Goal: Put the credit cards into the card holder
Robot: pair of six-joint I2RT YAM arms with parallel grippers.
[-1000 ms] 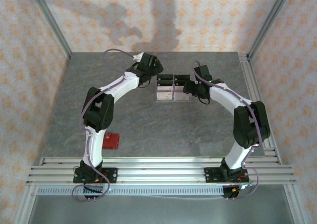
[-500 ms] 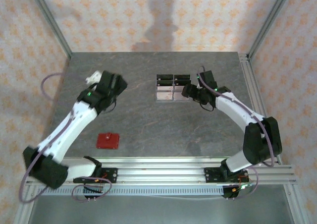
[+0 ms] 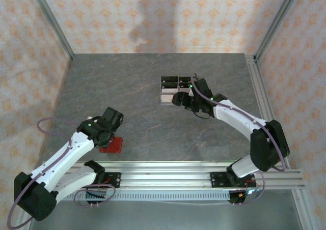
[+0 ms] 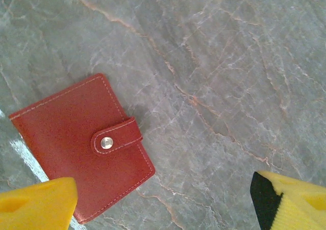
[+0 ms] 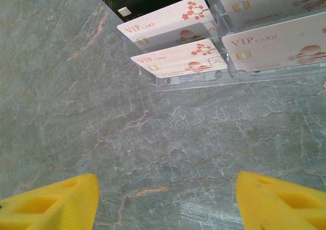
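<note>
Swinging back toward the near edge, the left arm is now hanging over the card holder [image 3: 114, 145], while the right claw [image 3: 178, 98] is sitting further left along the clear stand [image 3: 170, 90] than before. On the grey surface [image 3: 153, 123], the stand is holding pale credit cards [image 5: 172, 22] leaning in rows, the right-hand ones cut off by the frame. The card holder [image 4: 71, 133] is lying closed and flat, skewed, its strap reaching in from the right edge to the snap [image 4: 107, 143], its near corner hidden behind a yellow finger [image 4: 38, 207]. Both the left claw [image 4: 163, 204] and the right claw [image 5: 165, 202] are gaping wide, holding nothing.
</note>
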